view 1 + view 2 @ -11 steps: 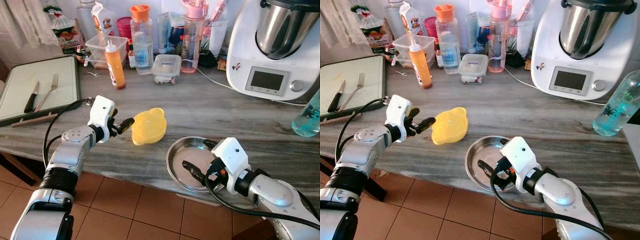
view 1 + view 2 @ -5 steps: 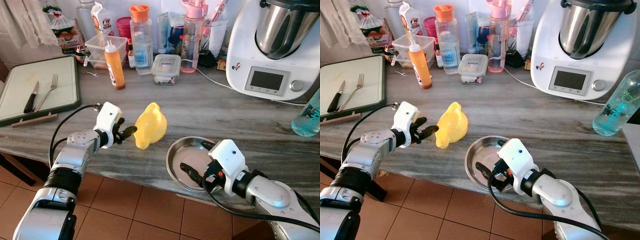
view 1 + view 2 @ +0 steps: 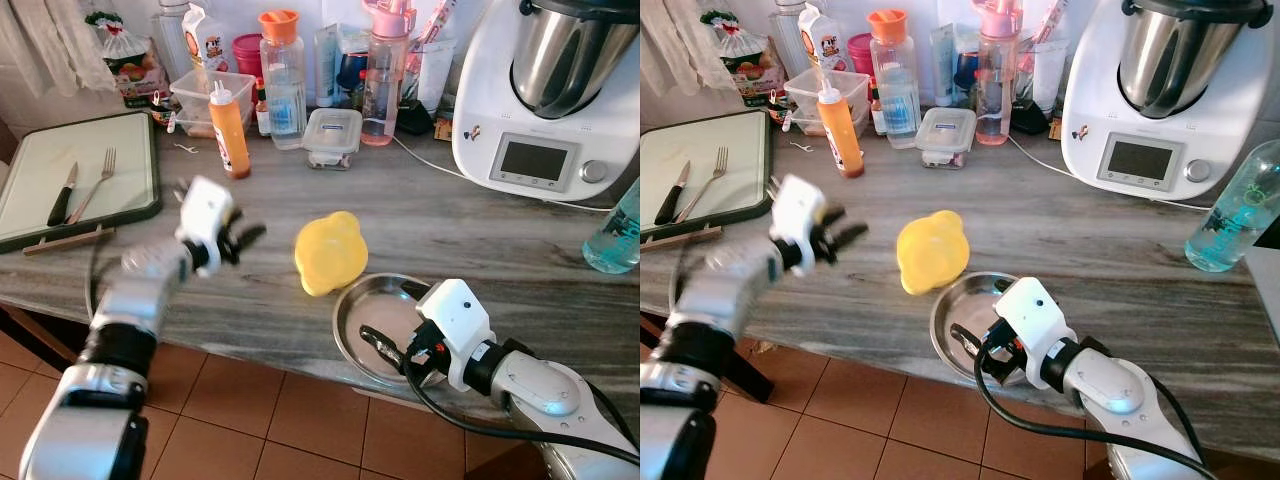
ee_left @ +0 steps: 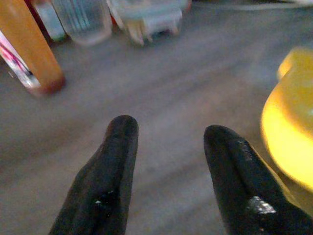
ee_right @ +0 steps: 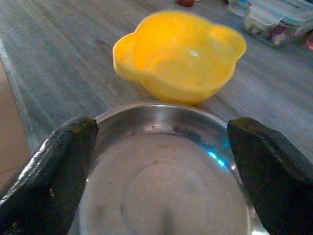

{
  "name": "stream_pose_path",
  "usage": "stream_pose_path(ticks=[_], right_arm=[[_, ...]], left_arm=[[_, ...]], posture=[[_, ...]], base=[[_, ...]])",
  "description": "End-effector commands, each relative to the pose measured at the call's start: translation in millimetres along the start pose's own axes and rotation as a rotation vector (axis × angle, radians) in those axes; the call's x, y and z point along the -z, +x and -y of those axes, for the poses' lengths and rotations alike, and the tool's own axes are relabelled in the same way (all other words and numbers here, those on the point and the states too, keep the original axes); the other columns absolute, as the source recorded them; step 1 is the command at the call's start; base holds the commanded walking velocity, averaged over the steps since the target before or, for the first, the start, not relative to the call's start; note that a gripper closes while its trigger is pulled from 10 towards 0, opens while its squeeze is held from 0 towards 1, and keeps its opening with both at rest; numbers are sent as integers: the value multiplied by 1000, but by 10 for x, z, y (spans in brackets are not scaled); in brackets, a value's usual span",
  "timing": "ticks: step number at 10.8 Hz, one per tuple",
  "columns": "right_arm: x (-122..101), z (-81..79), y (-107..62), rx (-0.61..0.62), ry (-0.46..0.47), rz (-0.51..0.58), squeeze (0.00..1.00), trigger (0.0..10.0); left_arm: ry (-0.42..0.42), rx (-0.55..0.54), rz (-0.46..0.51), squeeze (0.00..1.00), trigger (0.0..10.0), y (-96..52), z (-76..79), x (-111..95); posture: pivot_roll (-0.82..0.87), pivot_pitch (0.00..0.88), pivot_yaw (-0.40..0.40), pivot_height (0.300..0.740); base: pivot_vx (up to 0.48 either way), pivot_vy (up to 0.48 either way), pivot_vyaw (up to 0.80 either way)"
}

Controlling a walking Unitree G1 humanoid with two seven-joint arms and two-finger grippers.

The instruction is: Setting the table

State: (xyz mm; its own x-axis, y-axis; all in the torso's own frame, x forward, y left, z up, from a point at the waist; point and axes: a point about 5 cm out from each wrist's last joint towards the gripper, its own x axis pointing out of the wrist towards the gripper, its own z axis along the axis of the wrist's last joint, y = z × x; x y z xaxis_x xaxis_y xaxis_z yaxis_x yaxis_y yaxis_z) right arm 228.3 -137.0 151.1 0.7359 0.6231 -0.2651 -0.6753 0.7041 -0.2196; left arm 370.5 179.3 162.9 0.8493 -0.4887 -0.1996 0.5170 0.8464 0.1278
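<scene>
No legible text. Orange sauce bottle point(image 3: 229, 129) label and white appliance point(image 3: 545, 90) display possibly printed; unreadable at this resolution.

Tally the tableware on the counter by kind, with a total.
Yellow bowl: 1
Steel plate: 1
Fork: 1
Knife: 1
Total: 4
</scene>
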Motion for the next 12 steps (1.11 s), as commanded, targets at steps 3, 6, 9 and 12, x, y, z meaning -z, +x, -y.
stream_pose_path(ticks=[3, 6, 9, 12], right_arm=[[-23, 4, 12, 1, -13, 10, 859, 10000], [23, 49, -5, 33, -17, -25, 1000, 10000], [160, 91, -6, 81, 16, -95, 1000, 10000], [218, 104, 45, 107, 33, -95, 1000, 10000]], left_arm=[[28, -33, 74, 0, 0, -10, -61, -183], [31, -105, 107, 0, 0, -88, -127, -189], [23, -229, 184, 0, 0, -484, -191, -108], [-8, -285, 242, 0, 0, -935, 181, 144]], posture=[[-24, 59, 47, 740], [-27, 61, 47, 740], [-7, 64, 43, 740], [26, 54, 30, 740]], base=[[0, 0, 0], [0, 0, 0], [0, 0, 0], [0, 0, 0]])
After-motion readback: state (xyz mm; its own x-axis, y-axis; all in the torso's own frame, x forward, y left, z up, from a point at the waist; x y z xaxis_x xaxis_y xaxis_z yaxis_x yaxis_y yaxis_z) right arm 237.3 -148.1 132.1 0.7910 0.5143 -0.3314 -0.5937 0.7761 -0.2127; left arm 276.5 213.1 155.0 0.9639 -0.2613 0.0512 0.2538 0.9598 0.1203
